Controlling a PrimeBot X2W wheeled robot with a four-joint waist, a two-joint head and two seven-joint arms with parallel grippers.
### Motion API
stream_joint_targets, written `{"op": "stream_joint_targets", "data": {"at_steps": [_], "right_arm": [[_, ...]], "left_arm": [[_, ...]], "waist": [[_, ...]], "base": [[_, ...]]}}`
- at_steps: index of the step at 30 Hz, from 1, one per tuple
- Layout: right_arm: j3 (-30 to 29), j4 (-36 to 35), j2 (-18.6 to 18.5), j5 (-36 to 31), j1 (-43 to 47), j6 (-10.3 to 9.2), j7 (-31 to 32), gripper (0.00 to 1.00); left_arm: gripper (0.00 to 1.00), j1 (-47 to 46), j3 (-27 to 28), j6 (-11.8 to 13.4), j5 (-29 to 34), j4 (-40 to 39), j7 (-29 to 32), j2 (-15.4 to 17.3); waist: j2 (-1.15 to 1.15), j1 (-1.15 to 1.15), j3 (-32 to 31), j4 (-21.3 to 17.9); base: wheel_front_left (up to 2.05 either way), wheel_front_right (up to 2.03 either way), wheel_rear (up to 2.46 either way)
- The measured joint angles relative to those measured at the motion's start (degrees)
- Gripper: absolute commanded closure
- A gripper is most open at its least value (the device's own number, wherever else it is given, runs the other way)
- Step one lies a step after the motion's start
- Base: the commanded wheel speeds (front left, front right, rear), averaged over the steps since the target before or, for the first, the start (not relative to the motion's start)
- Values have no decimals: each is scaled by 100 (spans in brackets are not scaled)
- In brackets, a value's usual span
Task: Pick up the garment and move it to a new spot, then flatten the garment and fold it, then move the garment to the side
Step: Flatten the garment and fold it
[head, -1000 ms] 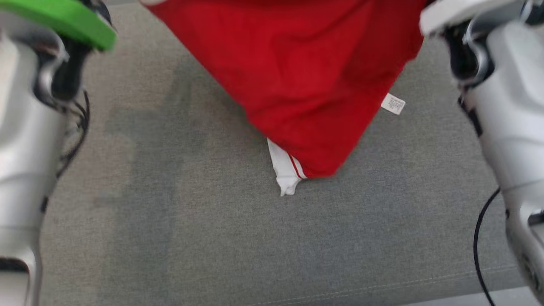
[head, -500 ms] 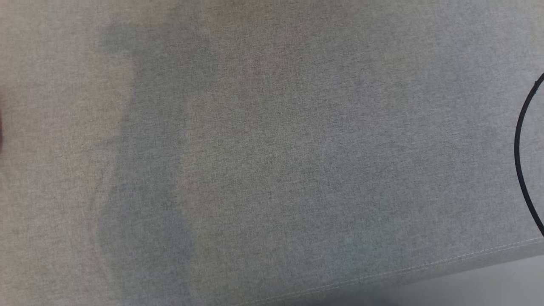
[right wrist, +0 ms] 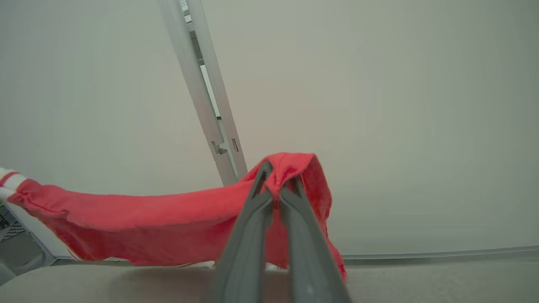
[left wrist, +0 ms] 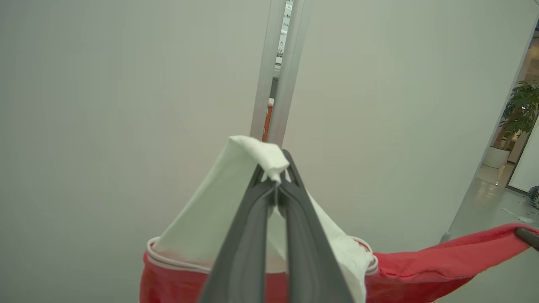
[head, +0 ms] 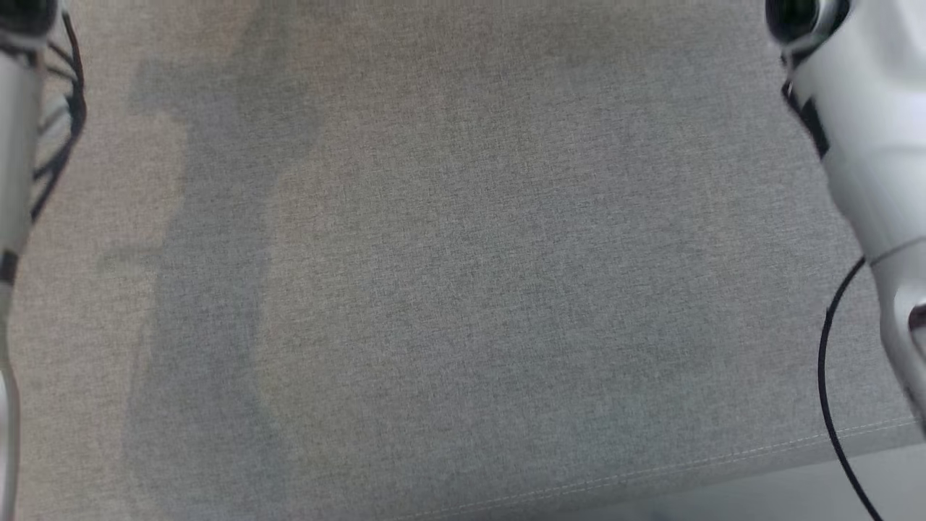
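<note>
Left wrist view: the left gripper is closed on the white sleeve of the garment; the right gripper is clamped on a red fold. The garment is held stretched between them, apparently above the grey cushion.

Shiny white right arm with a thin black cable. Grey left arm with black wires. The left end effector has long dark fingers.
</note>
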Motion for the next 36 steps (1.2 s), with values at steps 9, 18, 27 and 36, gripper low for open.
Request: {"op": "stream_joint_targets", "data": {"at_steps": [9, 18, 27, 36], "right_arm": [[320, -1406, -432, 756, 2696, 0, -19, 100], [36, -2277, -770, 998, 5068, 3, -19, 100], [-186, -2633, -926, 898, 6585, 3, -20, 100], [-690, -2976, -840, 454, 7632, 3, 323, 100]], "left_arm": [[100, 3511, 1334, 229, 732, -1859, -15, 56], [100, 6481, 1790, 486, 1278, -2976, -15, -499], [100, 8079, 1881, 546, 1446, -3260, -15, -860], [100, 8576, 1590, 487, 1675, -3272, -15, -972]], "waist": [[0, -1, -561, -8], [0, -1, -1148, 9], [0, -1, -1737, 126], [0, -1, -2172, 255]], "base": [[0, 0, 0], [0, 0, 0], [0, 0, 0], [0, 0, 0]]}}
